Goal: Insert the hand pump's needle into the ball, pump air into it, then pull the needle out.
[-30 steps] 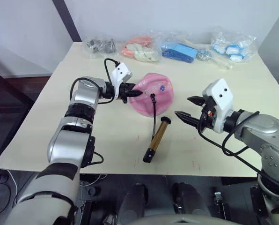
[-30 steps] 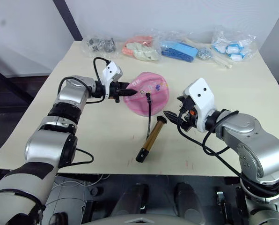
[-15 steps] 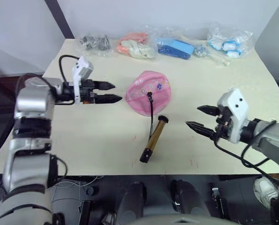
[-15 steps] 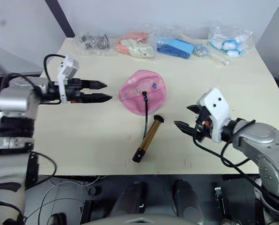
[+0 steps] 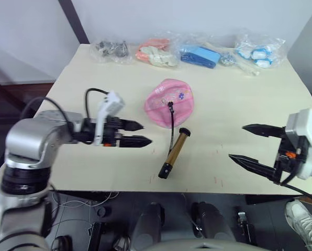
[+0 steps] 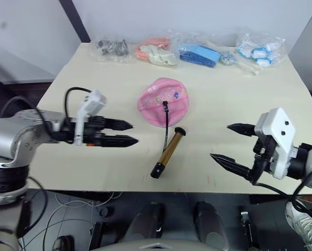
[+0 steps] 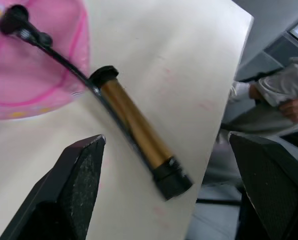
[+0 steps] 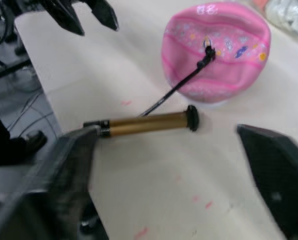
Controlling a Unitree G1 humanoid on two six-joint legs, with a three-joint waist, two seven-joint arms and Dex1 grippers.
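Brass-gold and black-capped, the pump (image 5: 175,154) lies on the desk (image 5: 224,110) near its front edge, angled so that one cap points toward the front and the other toward the ball (image 5: 169,102). Neither gripper touches it. The right gripper (image 5: 253,147) hovers over the front right part of the desk, well apart from the pump, its two black fingers spread wide and empty. The left gripper (image 5: 135,133) is on the other side, just left of the pump and a little nearer the ball's level, fingers parted with nothing between them, tips pointing toward the pump.

From the pump's near cap a thin black hose (image 5: 172,130) rises and runs up onto the ball, ending in a small black fitting (image 5: 170,106) seated on the ball's top. The needle itself is too small to make out, so how deep it sits cannot be told. The ball is pink with small coloured prints and looks slack and dented, resting on the middle of the desk.

Along the far edge lie clear bags (image 5: 203,52) in a row, holding grey, orange-pink, blue and white-blue items.

In the left wrist view a person (image 7: 276,92) sits beyond the desk's edge.
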